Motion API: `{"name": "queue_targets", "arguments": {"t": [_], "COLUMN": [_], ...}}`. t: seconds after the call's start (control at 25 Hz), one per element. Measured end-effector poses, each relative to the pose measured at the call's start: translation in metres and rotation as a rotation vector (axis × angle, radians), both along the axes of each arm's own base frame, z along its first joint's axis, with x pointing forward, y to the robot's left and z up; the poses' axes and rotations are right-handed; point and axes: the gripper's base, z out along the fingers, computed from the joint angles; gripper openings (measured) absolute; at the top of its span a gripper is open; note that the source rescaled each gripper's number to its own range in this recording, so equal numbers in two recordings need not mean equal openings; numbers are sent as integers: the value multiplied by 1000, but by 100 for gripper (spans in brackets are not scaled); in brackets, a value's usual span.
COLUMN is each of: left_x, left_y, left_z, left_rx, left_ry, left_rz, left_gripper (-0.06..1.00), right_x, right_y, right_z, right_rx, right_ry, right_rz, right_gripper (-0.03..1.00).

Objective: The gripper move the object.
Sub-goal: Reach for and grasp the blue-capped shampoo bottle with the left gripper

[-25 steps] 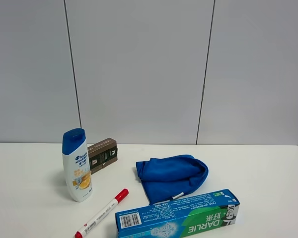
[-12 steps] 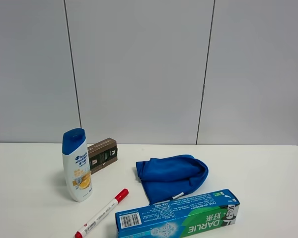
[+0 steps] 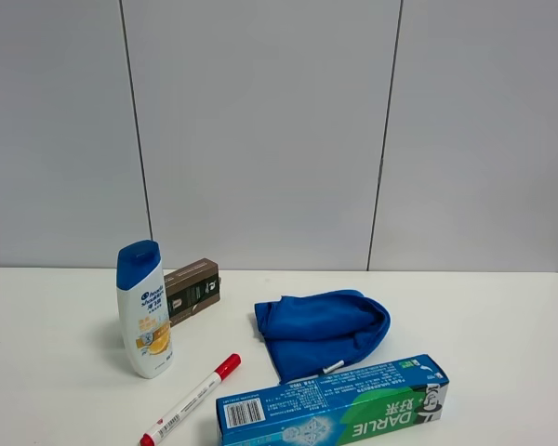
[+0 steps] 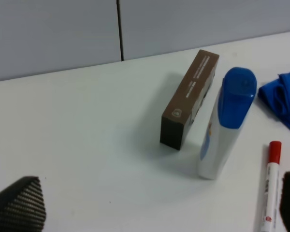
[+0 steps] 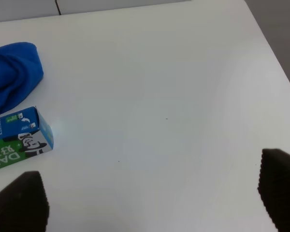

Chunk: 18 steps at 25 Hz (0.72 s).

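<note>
No change vs the earlier high-view frames: every item sits where it was.

Bottle (image 3: 144,311) is upright on the tabletop (image 3: 484,316), left side of the high view, blue cap up, nothing gripping it. Brown box (image 3: 192,290) is just beside it at its 1 o'clock; can't tell if they touch. Marker (image 3: 191,400) lies flat at the bottle's 5 o'clock, red cap pointing to 1 o'clock. Blue cloth (image 3: 321,330) is bunched at the bottle's 3 o'clock, well apart. Toothpaste box (image 3: 335,413) lies flat at the cloth's 6 o'clock, touching its near edge.

Left gripper (image 4: 154,202): released, fingers spread wide, empty, above the tabletop short of the bottle and box. Right gripper (image 5: 150,193): also released, spread wide and empty, over bare tabletop, with the toothpaste box end and cloth off to one side.
</note>
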Motion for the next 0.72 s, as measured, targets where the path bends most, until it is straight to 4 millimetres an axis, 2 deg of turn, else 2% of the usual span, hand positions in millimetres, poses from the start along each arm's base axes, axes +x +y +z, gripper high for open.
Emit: {"name": "queue_targets", "arguments": {"t": [0.12,0.36,0.56,0.72], "left_x": [0,1,5,12], "left_y": [0,5,-9,-21], "left_z": [0,-11,-27,-27], "left_rx": [14,165,28,-88], "left_ry": [3,16,-84,-223], "left_rz": [-1,37,67,38], "left_gripper": [100,100,100,100], "right_x": [0,0,0,0], "right_y": [0,0,0,0], "right_z": [0,0,0,0], "right_rx": [0,0,0,0], "right_ry": [0,0,0,0], "right_rz": [0,0,0,0], "right_gripper": [100,100,100,100]}}
